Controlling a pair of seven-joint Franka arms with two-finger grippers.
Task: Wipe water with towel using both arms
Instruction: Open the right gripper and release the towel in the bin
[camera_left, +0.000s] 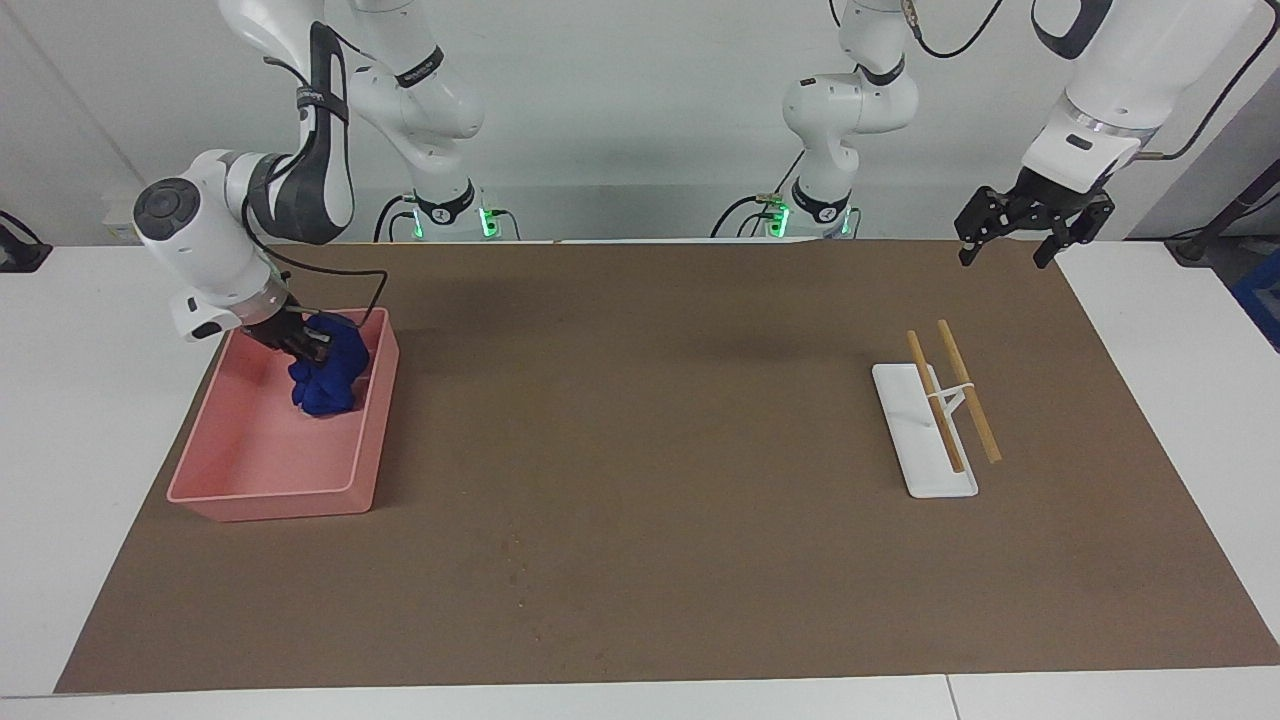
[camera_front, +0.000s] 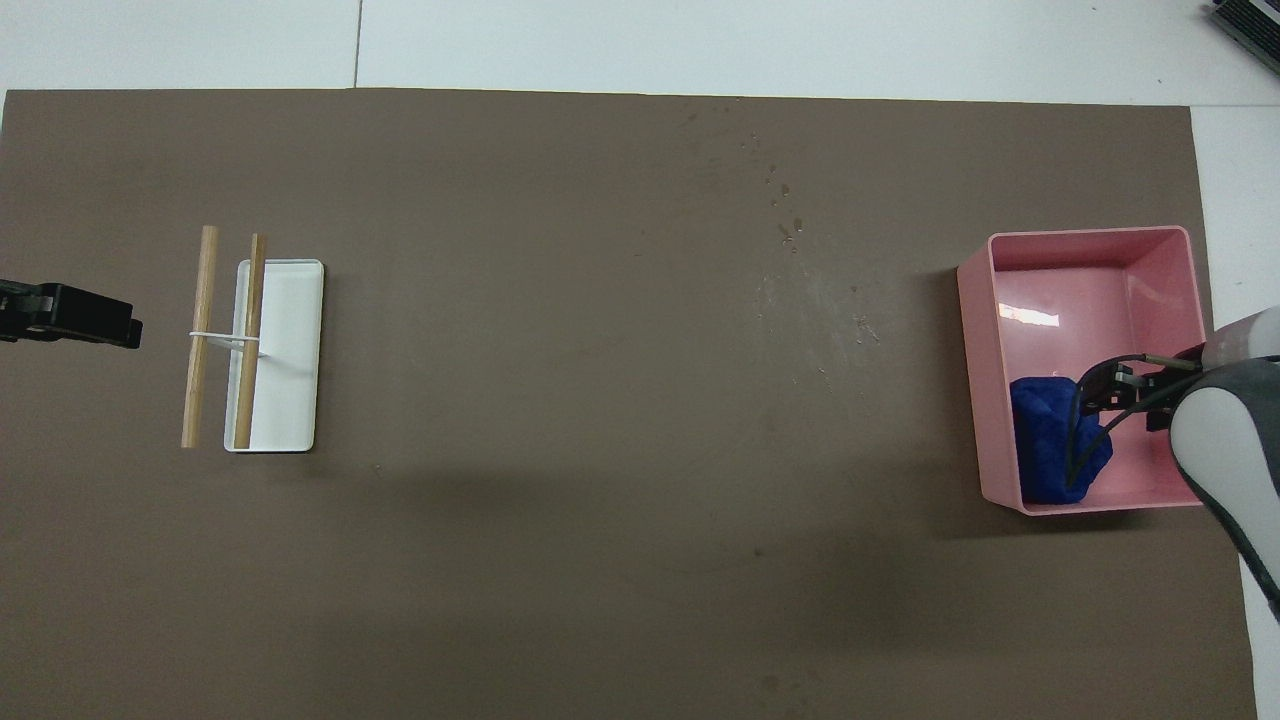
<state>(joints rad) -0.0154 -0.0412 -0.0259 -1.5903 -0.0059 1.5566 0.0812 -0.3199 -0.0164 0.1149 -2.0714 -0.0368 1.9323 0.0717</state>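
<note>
At the right arm's end of the surface, on the brown mat (camera_left: 640, 600): one pink tub (camera_left: 270, 495), open-topped, taken as reference for all positions.

Inside the pink tub: one towel (camera_left: 325, 385), blue, bunched, lying in the corner nearer the robots, against the wall toward the left arm's end. Not on the mat, not on the water.

Over the pink tub, down inside its walls: right gripper (camera_left: 305, 345), touching or just above the top of the towel. Grasping or released: cannot tell from either view.

Outside the pink tub, well apart from it toward the left arm's end and somewhat farther from the robots: the water (camera_front: 790, 235), one faint patch with a few small specks. Judged largely wiped, only traces left; full dryness not confirmable.

Much farther from the pink tub, toward the left arm's end: one white tray (camera_left: 920, 450) with two wooden sticks (camera_left: 975, 405) running lengthwise, one over it and one beside it, joined by a thin white band.

Farthest from the pink tub, over the middle of the mat's edge at the left arm's end: left gripper (camera_left: 1005, 250), raised, released, holding nothing, waiting.

Progress, as judged: wiping apparently finished, towel deposited in the pink tub. Left to do: release of the towel, if not yet done, and withdrawal of the right arm.

Count: two arms, two grippers.
</note>
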